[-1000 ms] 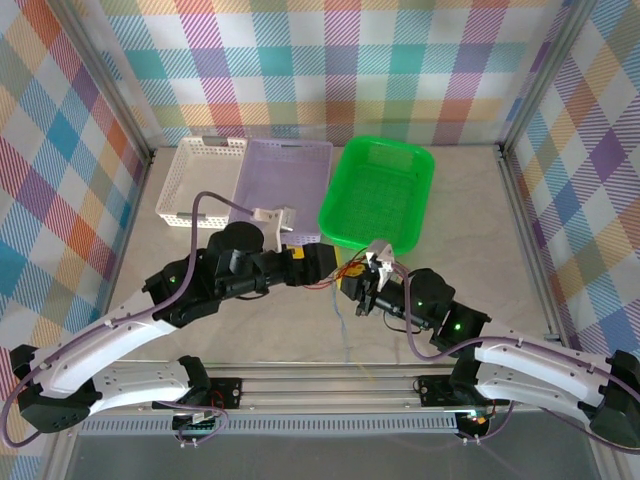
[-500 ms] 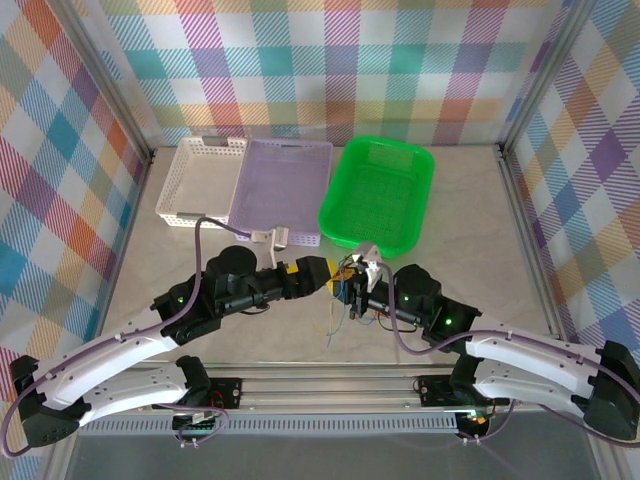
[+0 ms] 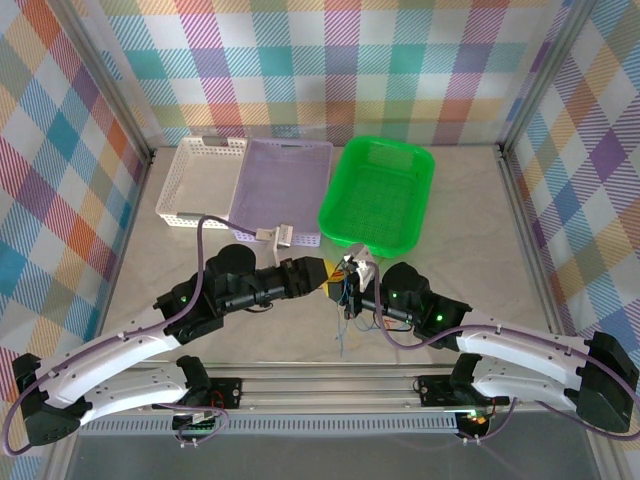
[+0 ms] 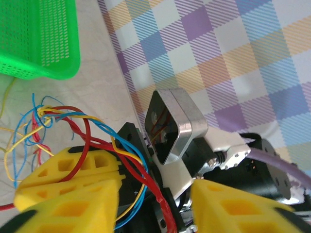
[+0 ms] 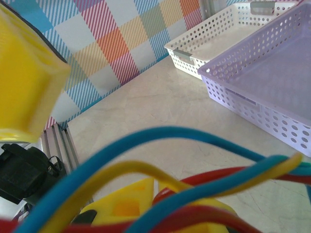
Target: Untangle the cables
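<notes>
The cables (image 3: 352, 298) are a small knot of thin red, blue and yellow wires above the table, just in front of the green basket (image 3: 378, 195). My right gripper (image 3: 351, 289) is shut on them; in its wrist view a red wire comes out of the thin slit between its yellow fingers (image 5: 158, 194), and blue and yellow loops (image 5: 194, 145) cross close to the lens. My left gripper (image 3: 333, 279) meets it from the left. Its yellow fingers (image 4: 73, 208) stand apart, and red, blue and yellow strands (image 4: 141, 170) run through the gap. One thin strand hangs down to the table (image 3: 340, 335).
A purple basket (image 3: 280, 185) and a white basket (image 3: 200, 180) stand at the back left, beside the green one. The metal rail (image 3: 330, 385) runs along the near edge. Checked walls close in the left and right sides.
The right gripper has carried the knot a little left, toward the left gripper. The left gripper has sunk a little beside it, and its fingers stand closer together than before.
</notes>
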